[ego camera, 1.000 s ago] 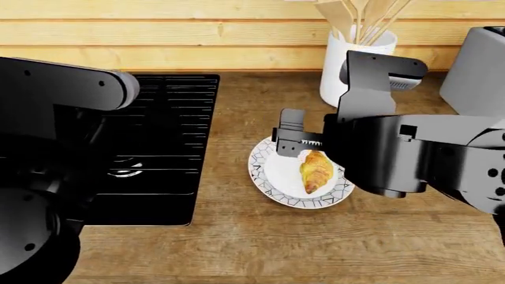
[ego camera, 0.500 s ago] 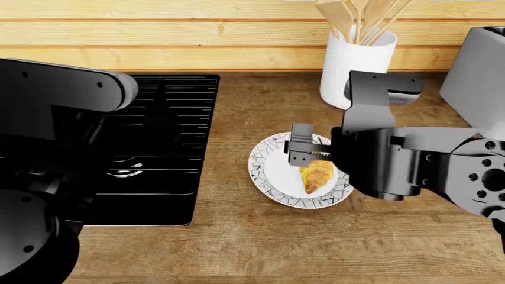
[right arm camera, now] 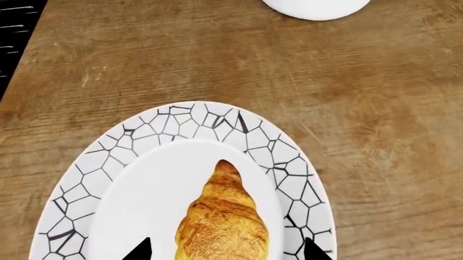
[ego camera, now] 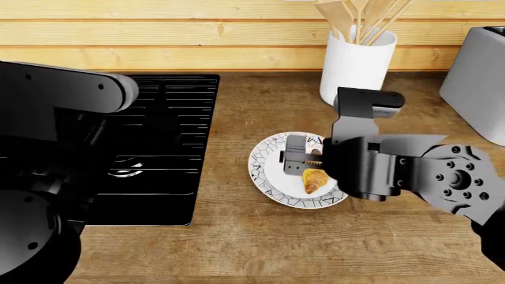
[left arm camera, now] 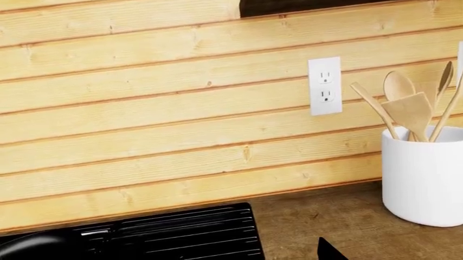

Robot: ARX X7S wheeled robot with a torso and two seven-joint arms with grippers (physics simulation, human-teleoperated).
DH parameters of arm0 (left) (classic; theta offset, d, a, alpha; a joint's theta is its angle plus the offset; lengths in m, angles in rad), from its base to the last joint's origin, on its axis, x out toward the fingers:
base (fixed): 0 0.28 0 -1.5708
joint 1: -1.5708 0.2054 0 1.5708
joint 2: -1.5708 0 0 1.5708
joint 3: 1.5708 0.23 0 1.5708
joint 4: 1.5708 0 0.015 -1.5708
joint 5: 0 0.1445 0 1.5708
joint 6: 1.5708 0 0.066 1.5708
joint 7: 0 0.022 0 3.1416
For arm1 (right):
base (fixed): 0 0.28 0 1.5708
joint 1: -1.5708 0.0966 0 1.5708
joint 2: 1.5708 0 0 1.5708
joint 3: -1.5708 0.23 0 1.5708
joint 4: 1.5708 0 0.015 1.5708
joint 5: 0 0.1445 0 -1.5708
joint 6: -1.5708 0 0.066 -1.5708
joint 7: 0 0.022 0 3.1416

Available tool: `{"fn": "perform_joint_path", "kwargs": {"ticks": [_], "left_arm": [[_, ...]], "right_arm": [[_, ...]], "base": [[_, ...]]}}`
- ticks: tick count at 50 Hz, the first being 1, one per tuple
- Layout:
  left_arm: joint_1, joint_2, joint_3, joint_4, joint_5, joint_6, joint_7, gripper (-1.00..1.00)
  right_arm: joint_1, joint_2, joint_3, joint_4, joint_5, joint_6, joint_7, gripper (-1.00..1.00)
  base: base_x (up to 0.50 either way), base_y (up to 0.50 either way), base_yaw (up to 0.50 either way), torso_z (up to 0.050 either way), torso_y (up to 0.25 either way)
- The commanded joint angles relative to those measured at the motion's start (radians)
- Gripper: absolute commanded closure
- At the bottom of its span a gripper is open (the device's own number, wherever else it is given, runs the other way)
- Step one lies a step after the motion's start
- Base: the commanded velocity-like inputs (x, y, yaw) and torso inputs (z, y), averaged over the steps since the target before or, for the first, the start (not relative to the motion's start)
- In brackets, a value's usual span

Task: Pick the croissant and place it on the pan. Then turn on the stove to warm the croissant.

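Note:
The croissant (ego camera: 313, 180) (right arm camera: 223, 216) lies on a white plate with dark crackle lines (ego camera: 264, 172) (right arm camera: 94, 162) on the wooden counter. My right gripper (ego camera: 313, 161) (right arm camera: 225, 252) hangs low over it, open. Its two dark fingertips (right arm camera: 137, 251) flank the croissant's wide end without touching it. The stove (ego camera: 170, 136) (left arm camera: 184, 235) is the black grated cooktop to the plate's left. My left arm hangs over the stove. One tip of my left gripper (left arm camera: 329, 252) shows far off to one side. The pan is hidden.
A white crock of wooden utensils (ego camera: 356, 56) (left arm camera: 423, 179) stands against the plank wall behind the plate. A grey appliance (ego camera: 479, 77) sits at the far right. A wall outlet (left arm camera: 325, 86) is above the counter. A shiny burner cap (ego camera: 126, 168) glints on the stove.
My right gripper has come down and nearer over the plate, and its fingers now straddle the croissant. The croissant, plate and left arm have not moved.

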Motion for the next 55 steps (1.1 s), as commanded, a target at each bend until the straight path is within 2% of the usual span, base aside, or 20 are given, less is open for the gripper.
{"fn": "perform_joint_path", "kwargs": {"ticks": [1,26,27,45,55], "left_arm": [[0.013,-0.009,0.010,0.001,0.022,0.020,0.018,-1.00],[0.012,-0.024,0.017,0.003,0.006,0.046,0.005,-1.00],[0.012,-0.024,0.018,0.002,0.006,0.047,0.005,-1.00],[0.008,-0.045,0.010,0.009,-0.011,0.066,-0.007,-1.00],[-0.021,-0.057,0.004,0.012,-0.067,0.068,-0.055,-1.00]], "right_arm": [[-0.021,-0.025,-0.017,0.037,-0.015,0.001,-0.030,-1.00],[-0.049,-0.035,-0.038,0.060,-0.022,0.003,-0.042,-1.00],[-0.047,-0.035,-0.040,0.059,-0.023,0.006,-0.041,1.00],[-0.040,-0.018,-0.025,0.032,-0.002,-0.006,-0.016,1.00],[0.048,0.021,0.024,-0.078,0.035,0.002,0.054,1.00]], "base": [[0.00,0.00,0.00,0.000,0.000],[0.00,0.00,0.00,0.000,0.000],[0.00,0.00,0.00,0.000,0.000],[0.00,0.00,0.00,0.000,0.000],[0.00,0.00,0.00,0.000,0.000]]}}
